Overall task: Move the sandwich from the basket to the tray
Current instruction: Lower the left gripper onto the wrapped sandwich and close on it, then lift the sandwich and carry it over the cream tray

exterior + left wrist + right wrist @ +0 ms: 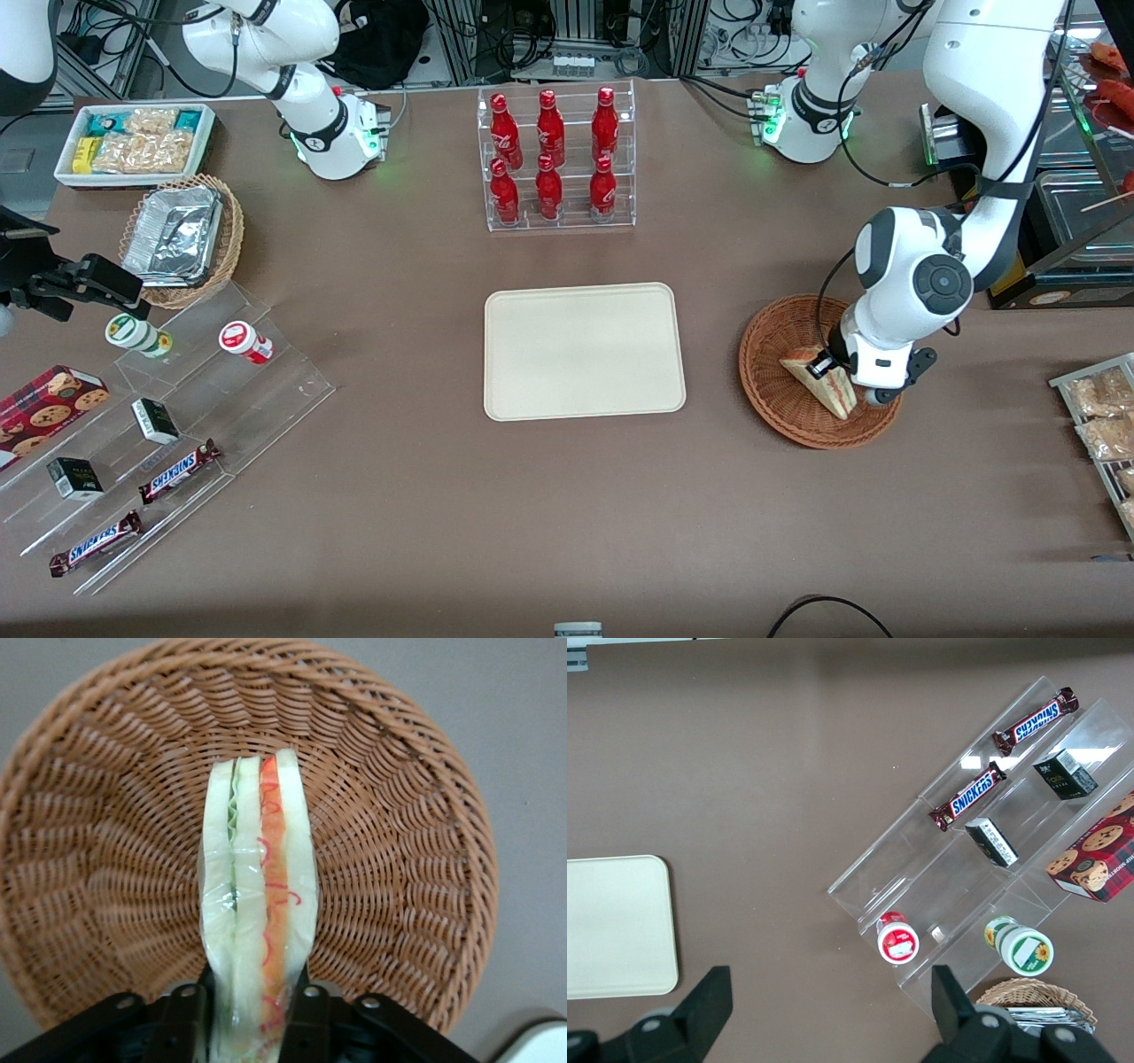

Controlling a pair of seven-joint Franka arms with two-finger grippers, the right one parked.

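The left arm's gripper point(245, 1019) clamps the triangular white-bread sandwich point(257, 904) inside the round reddish-brown wicker basket point(771, 372) (grasp apparently made). Lifting and carrying to the empty cream rectangular tray point(585, 350) at the table's middle remain.

Brown table point(425, 496): tray point(585, 351), basket point(780, 390), gripper point(831, 365) above basket.

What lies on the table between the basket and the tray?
Nothing: in the front view only bare brown table separates the basket from the tray. The gripper is over the basket, jaws shut on the sandwich.
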